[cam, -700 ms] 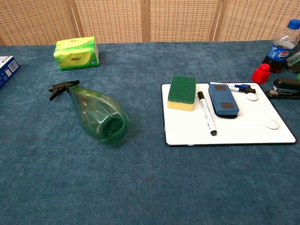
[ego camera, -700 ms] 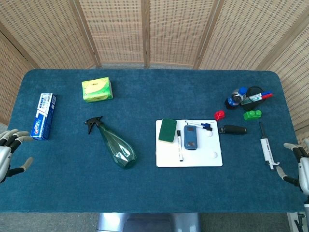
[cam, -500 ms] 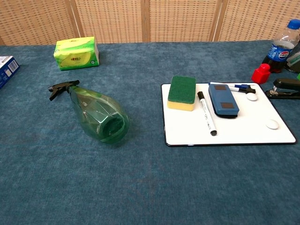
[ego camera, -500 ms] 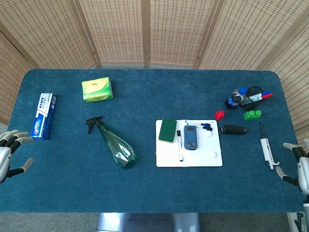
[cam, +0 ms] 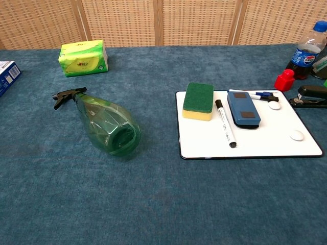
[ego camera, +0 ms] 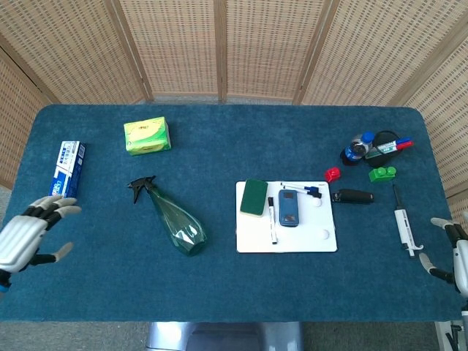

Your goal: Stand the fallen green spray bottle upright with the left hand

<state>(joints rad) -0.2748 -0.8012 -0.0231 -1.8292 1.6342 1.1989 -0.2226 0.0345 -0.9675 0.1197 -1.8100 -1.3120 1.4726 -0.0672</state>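
Observation:
The green spray bottle (ego camera: pixel 174 219) lies on its side on the blue table, its black nozzle pointing to the far left and its wide base toward the near edge; the chest view shows the same green spray bottle (cam: pixel 106 124) left of centre. My left hand (ego camera: pixel 28 237) hovers over the table's near left corner, fingers spread, holding nothing, well to the left of the bottle. At the near right edge sits my right hand (ego camera: pixel 451 253), empty with fingers apart. Neither hand shows in the chest view.
A toothpaste box (ego camera: pixel 66 174) lies by the left edge and a green tissue pack (ego camera: pixel 148 136) behind the bottle. A whiteboard (ego camera: pixel 307 238) carries a sponge (ego camera: pixel 254 197), marker (ego camera: pixel 272 219) and eraser (ego camera: pixel 290 207). Stapler (ego camera: pixel 353 196), pipette (ego camera: pixel 401 223), drink bottle (cam: pixel 305 50) and small items crowd the right.
My left hand has moved in from the left edge toward the bottle and shows more fully. The bottle and right hand stayed put.

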